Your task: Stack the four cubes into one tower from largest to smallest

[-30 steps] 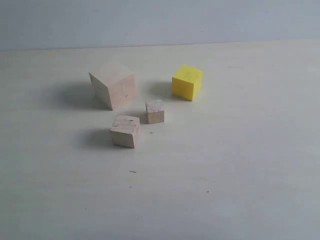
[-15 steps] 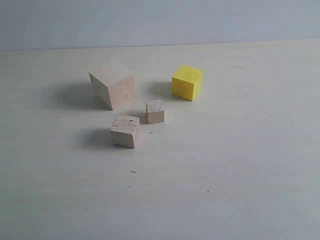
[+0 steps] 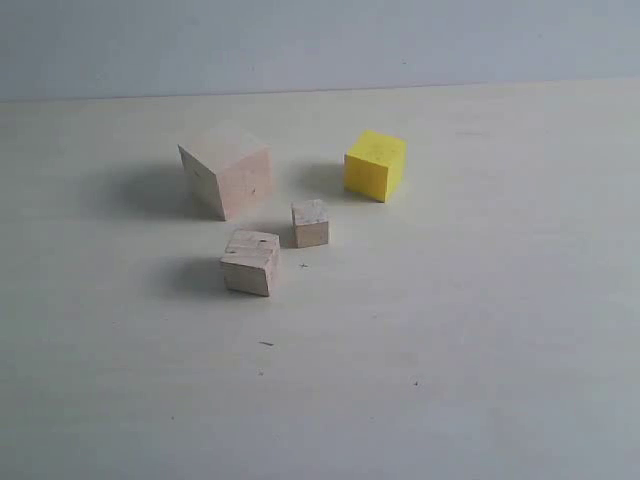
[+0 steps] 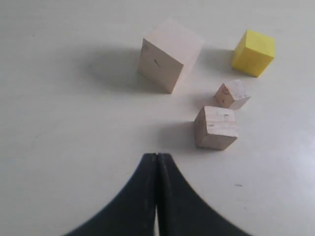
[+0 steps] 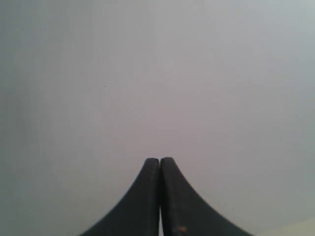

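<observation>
Four cubes sit apart on the pale table. The large pale wood cube is at the back left. To its right stands the yellow cube. The small wood cube lies between them, nearer the front. The medium wood cube is closest to the front. No cube rests on another. My left gripper is shut and empty, short of the medium cube. My right gripper is shut and empty, facing a blank grey surface. Neither gripper shows in the exterior view.
A grey wall runs behind the table's far edge. A few small dark specks dot the tabletop in front of the cubes.
</observation>
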Motion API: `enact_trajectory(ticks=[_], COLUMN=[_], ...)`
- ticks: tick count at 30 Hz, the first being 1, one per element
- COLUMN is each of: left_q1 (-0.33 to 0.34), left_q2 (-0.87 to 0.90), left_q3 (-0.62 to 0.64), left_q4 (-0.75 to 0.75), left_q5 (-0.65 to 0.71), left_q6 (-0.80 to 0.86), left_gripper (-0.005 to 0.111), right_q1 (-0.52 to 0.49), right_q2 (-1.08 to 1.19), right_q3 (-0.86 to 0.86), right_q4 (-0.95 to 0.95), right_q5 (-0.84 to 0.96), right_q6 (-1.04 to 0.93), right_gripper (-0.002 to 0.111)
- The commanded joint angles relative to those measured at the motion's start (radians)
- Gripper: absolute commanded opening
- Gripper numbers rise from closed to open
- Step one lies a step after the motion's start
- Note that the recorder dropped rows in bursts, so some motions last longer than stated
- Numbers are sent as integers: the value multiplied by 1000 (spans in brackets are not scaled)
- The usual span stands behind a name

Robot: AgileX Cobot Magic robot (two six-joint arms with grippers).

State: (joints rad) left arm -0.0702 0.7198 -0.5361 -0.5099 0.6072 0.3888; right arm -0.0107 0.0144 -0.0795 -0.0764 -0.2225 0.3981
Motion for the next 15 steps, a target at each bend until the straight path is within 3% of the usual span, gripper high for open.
enact_trajectory(ticks=[1, 9, 15], left_q1=[0, 0, -1], left_q2=[2, 24, 192], left_q3=[-11, -13, -91], left_q4=[-35, -191, -192], left_q5=[-116, -262, -145], left_q6=[-8, 20, 75], left_gripper=[0, 0, 0], right_q1=[-6, 22, 118], right_q2=[95, 444, 756], right_q3=[-140, -409, -579], right_q4=[-14, 37, 420], right_q5=[222, 443, 744], right_q6=[55, 7, -427], right_gripper=[0, 0, 0])
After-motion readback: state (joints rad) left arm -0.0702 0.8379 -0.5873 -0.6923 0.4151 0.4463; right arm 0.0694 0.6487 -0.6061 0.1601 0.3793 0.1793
